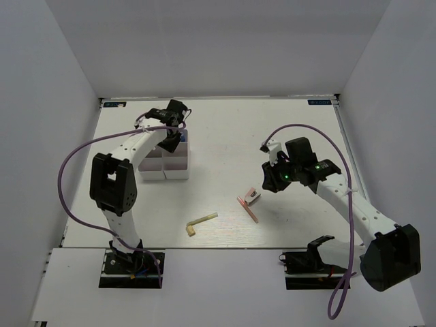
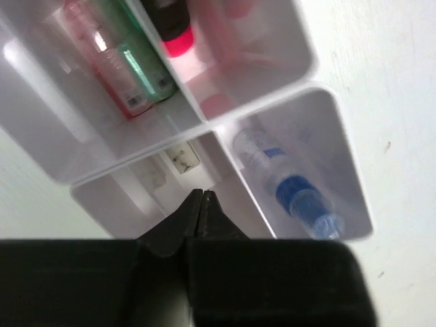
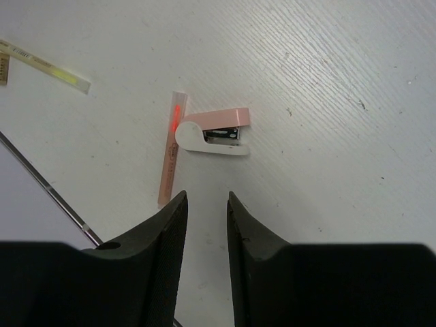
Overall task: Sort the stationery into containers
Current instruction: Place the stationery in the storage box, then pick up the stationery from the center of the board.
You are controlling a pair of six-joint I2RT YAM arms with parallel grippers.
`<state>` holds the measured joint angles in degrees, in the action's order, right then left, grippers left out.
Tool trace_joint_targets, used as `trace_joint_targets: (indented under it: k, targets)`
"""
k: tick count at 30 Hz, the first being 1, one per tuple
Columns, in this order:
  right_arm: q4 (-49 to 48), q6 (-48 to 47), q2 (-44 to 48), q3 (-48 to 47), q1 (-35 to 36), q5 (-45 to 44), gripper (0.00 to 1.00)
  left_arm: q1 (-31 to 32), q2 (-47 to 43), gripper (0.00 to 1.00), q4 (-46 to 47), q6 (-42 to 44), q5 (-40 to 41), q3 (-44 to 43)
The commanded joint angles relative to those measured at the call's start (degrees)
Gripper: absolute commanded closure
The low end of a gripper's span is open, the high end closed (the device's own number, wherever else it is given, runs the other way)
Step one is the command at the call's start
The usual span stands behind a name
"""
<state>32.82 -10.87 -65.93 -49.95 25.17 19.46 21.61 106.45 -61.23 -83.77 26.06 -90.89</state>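
Observation:
The white organizer box (image 1: 176, 165) stands at the back left. My left gripper (image 1: 176, 131) hovers over it, shut and empty (image 2: 203, 193). In the left wrist view the box (image 2: 204, 122) holds a clear blue-capped tube (image 2: 294, 193), a green tube (image 2: 139, 68), a pink tube (image 2: 102, 58) and a pink black-capped highlighter (image 2: 175, 34). My right gripper (image 1: 268, 182) is open and empty (image 3: 206, 195), just short of a small pink and white stapler (image 3: 214, 133) (image 1: 253, 197). A pink stick (image 3: 170, 153) (image 1: 248, 209) lies beside the stapler. A yellowish stick (image 1: 203, 220) (image 3: 48, 65) lies in the front middle.
A small tan block (image 1: 191, 231) sits at the yellowish stick's near end. A small white item (image 2: 181, 156) lies in the compartment under my left fingers. White walls close the table in on three sides. A purple cable (image 1: 68, 170) loops off each arm.

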Motion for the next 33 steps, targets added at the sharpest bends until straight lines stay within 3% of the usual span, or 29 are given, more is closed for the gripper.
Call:
trace_joint_targets:
  k: [1,2,4,5,6,7,8,9,11,12,14,15,16,17,18,19,21,26,33]
  targets:
    - [-0.9,0.1,1.3,0.1,-0.3,1.4,0.67,1.5,-5.0,0.93,6.1,7.4,-1.5,-0.1]
    - [-1.0,0.0,1.2,0.1,-0.3,1.5,0.67,2.2,-5.6,1.00,6.9,14.7,-1.9,0.4]
    - [-0.7,-0.2,1.5,0.2,-0.4,1.8,0.70,4.8,-9.2,1.00,8.7,19.2,-3.7,1.2]
    - [-0.8,-0.4,1.5,0.1,-0.5,1.8,0.69,5.5,-10.2,1.00,9.8,26.9,-5.0,3.2]
    - [-0.7,-0.1,1.5,0.2,-0.6,1.9,0.61,7.4,-14.0,1.00,10.4,29.1,-6.3,4.5]
    - [-0.4,-0.5,1.3,0.1,-0.6,2.2,0.44,8.1,-15.0,1.00,10.3,30.4,-9.0,6.0]
    - [0.0,-1.0,1.4,0.0,-0.6,3.1,0.10,8.4,-16.3,0.98,9.8,33.4,-10.6,10.9]
    - [-0.3,-1.1,1.3,-0.1,-0.6,3.4,0.09,9.7,-19.6,0.84,9.1,36.0,-15.6,12.6]
    - [-0.7,-1.4,1.2,0.5,-0.5,4.5,0.09,10.9,-21.1,0.63,4.8,39.5,-17.7,17.7]
    - [-0.9,-1.7,0.7,0.7,-0.4,5.1,0.24,13.4,-22.8,0.48,3.2,41.0,-18.8,18.9]
    - [-1.4,-0.4,-1.4,0.4,-0.3,3.6,1.00,15.3,-26.6,0.43,-0.2,42.5,-19.6,22.9]
    - [-1.4,0.6,-1.8,0.0,-0.3,1.5,1.00,18.5,-27.7,0.38,-0.3,43.3,-19.5,27.8]
    - [-1.6,0.8,-2.5,-0.4,-0.3,-0.6,1.00,19.9,-31.4,0.20,0.0,43.0,-19.3,29.6]
    - [-2.4,0.9,-3.8,-0.4,-0.3,-1.7,1.00,20.9,-33.0,0.20,-0.1,42.4,-18.1,31.3]
    - [-2.8,1.6,-4.4,-0.5,-0.2,-3.3,0.73,24.2,-33.8,0.20,0.8,41.0,-17.7,35.7]
    - [-3.1,1.8,-5.3,-0.7,-0.3,-3.6,0.59,24.9,-36.8,0.20,1.9,40.3,-16.2,37.0]
    - [-3.1,2.2,-6.2,-1.0,-0.3,-3.1,0.52,27.7,-38.1,0.20,4.2,38.3,-15.4,41.0]
    - [-3.1,2.4,-7.7,-0.9,-0.6,-3.8,0.52,32.2,-39.9,0.33,9.7,33.7,-13.7,46.8]
    - [-3.1,2.4,-8.1,-0.7,-0.5,-3.7,0.52,37.2,-30.1,0.34,10.3,21.6,-7.6,46.1]
